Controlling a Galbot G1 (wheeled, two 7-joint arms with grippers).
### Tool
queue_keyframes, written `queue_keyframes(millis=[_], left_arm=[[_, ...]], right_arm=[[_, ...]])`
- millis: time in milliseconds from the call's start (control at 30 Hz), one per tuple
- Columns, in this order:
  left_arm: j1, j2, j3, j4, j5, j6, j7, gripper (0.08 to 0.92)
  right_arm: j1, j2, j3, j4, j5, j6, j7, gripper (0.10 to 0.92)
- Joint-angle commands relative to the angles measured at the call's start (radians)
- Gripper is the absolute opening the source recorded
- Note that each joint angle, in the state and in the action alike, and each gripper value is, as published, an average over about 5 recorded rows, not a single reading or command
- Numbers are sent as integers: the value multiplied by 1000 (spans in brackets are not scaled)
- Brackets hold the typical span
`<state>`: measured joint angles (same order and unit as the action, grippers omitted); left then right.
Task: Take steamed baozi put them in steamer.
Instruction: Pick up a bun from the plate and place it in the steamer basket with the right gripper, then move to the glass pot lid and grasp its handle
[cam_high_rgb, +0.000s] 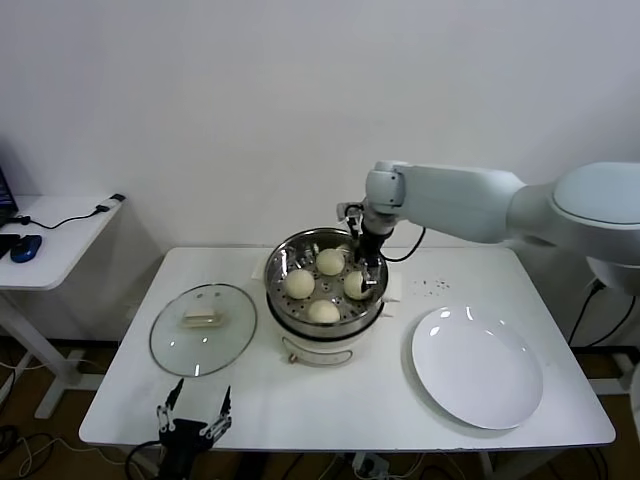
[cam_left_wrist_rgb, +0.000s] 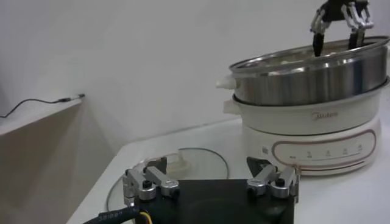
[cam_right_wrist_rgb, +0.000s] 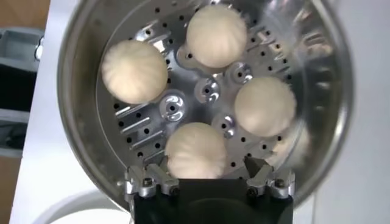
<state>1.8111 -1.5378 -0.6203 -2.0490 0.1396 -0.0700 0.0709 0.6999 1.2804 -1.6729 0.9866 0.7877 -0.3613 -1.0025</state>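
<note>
Your right gripper (cam_right_wrist_rgb: 210, 176) is hanging wide open just above the nearest baozi (cam_right_wrist_rgb: 196, 150) — all four are sitting in the steamer (cam_high_rgb: 283, 262). Lifting out askew, you're risking a fingertip clipping that bun or the rim. Left gripper (cam_high_rgb: 192, 414) is idling open, well apart.

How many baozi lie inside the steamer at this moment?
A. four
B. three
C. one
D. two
A. The right wrist view shows four baozi on the perforated floor of the steamer, and the head view shows the white plate bare, with the right pincer open above the steamer.
</note>
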Motion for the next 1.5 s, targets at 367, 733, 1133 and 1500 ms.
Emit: queue_keyframes(millis=[367,733,1133,1500], left_arm=[[-4,9,-4,-27,20,14,0,823],[-18,9,-25,-41,55,13,-17,823],[-5,11,-52,-89,226,52,10,823],[-54,75,-111,-74,974,3,-63,823]], right_arm=[[113,-541,163,400,111,181,256,823],[-528,-837,670,610,98,486,755,823],[-1470,-772,1640,719,-59,528,897,823],[-1907,-458,2100,773,-177,478,883,823]])
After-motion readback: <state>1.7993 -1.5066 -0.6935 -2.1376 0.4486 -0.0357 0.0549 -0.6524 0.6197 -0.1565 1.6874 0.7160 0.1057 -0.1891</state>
